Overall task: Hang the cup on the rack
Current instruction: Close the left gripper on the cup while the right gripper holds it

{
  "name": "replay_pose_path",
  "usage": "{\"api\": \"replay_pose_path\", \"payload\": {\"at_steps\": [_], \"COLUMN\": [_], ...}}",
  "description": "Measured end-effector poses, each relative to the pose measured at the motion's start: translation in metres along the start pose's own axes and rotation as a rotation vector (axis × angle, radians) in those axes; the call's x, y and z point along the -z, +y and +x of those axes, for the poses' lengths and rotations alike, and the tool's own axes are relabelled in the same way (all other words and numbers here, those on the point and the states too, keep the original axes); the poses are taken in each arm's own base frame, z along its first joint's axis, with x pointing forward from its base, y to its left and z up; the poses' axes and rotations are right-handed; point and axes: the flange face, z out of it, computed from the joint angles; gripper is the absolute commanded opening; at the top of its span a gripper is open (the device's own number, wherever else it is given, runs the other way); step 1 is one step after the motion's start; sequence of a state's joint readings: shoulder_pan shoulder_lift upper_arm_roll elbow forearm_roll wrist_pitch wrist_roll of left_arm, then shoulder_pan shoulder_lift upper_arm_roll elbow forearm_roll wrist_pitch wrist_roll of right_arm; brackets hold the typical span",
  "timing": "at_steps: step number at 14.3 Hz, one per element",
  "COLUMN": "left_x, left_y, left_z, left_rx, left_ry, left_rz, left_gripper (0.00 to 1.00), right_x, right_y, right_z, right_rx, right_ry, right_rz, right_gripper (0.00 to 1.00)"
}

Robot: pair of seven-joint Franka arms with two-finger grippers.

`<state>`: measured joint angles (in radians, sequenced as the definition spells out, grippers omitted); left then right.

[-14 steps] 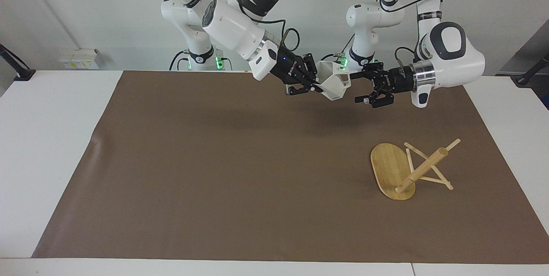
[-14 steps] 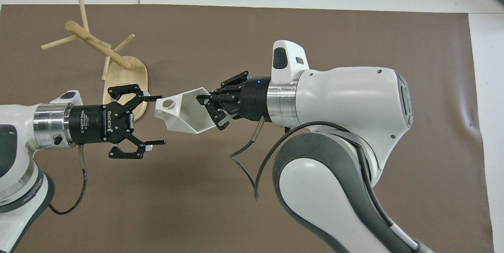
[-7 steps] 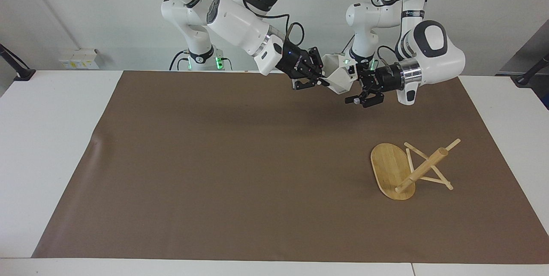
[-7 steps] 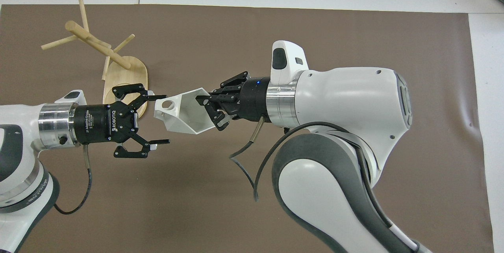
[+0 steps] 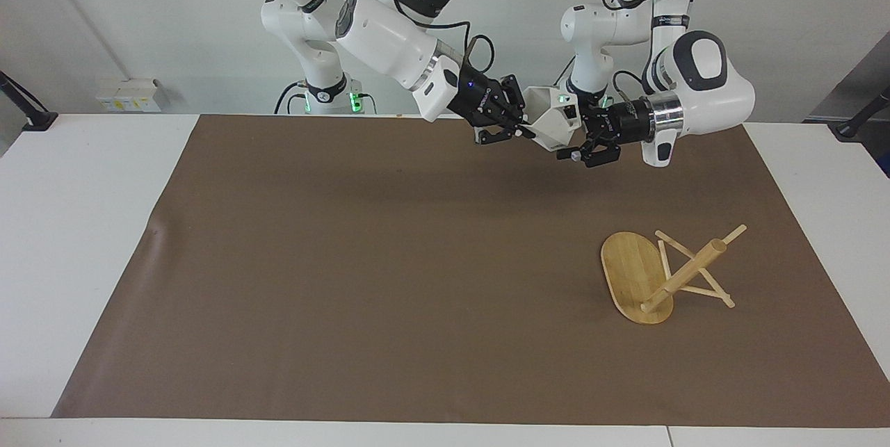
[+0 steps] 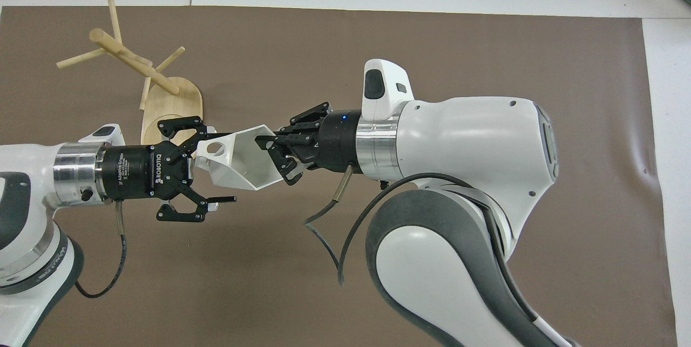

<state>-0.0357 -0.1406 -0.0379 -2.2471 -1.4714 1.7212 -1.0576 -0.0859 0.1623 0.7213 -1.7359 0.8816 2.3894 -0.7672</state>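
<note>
Now the cup [image 5: 553, 127] hangs in the air over the brown mat [image 5: 348, 280], its rim pinched by the right gripper [image 5: 518, 133]. The left gripper [image 5: 573, 134], jaws wide, brackets the cup's handle end. The rack [image 5: 660, 277] stands upright on the mat toward the left arm's end, well apart. A white wall rises by the arms' bases.

You see a brown mat [image 5: 361, 280] spread flat over most of the white desk [image 5: 83, 238], with small white boxes [image 5: 128, 94] against the wall.
</note>
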Motion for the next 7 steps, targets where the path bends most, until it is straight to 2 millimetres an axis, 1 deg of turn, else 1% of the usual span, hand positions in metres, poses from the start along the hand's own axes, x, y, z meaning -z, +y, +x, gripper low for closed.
{"api": "replay_pose_path", "payload": {"at_steps": [1,2,3,4,5,6,7], "left_x": [0.0009,0.0014,0.0018,0.0022,0.0048,0.0061,0.0061], "left_y": [-0.0011,-0.0020,-0.0026,-0.0029,-0.0017,-0.0017,-0.0017], "left_z": [-0.0031,-0.0058,-0.0077,-0.0088,-0.0084,-0.0080,-0.0080], "left_rx": [-0.002,-0.003,-0.001,0.002,0.004,0.005,0.005], "left_ry": [-0.003,-0.004,-0.004,-0.004,-0.002,-0.003,-0.003], "left_rz": [0.001,0.001,0.001,0.000,-0.010,-0.010,-0.010], "left_gripper": [1.00,0.78,0.53,0.41,0.38,0.32,0.17], "right_x": [0.0000,0.0000,0.0000,0.0000,-0.0007,-0.0008,-0.0008], "right_y": [0.0000,0.0000,0.0000,0.0000,-0.0008,-0.0011,-0.0011], "right_z": [0.0000,0.0000,0.0000,0.0000,-0.0004,-0.0003,-0.0003], "right_rx": [0.000,0.000,0.000,-0.001,-0.002,-0.002,-0.002], "right_ry": [0.000,0.000,0.000,0.000,-0.004,-0.003,-0.003], "right_rz": [0.000,0.000,0.000,0.000,0.004,0.004,0.004], "right_gripper": [0.00,0.00,0.00,0.00,0.00,0.00,0.00]}}
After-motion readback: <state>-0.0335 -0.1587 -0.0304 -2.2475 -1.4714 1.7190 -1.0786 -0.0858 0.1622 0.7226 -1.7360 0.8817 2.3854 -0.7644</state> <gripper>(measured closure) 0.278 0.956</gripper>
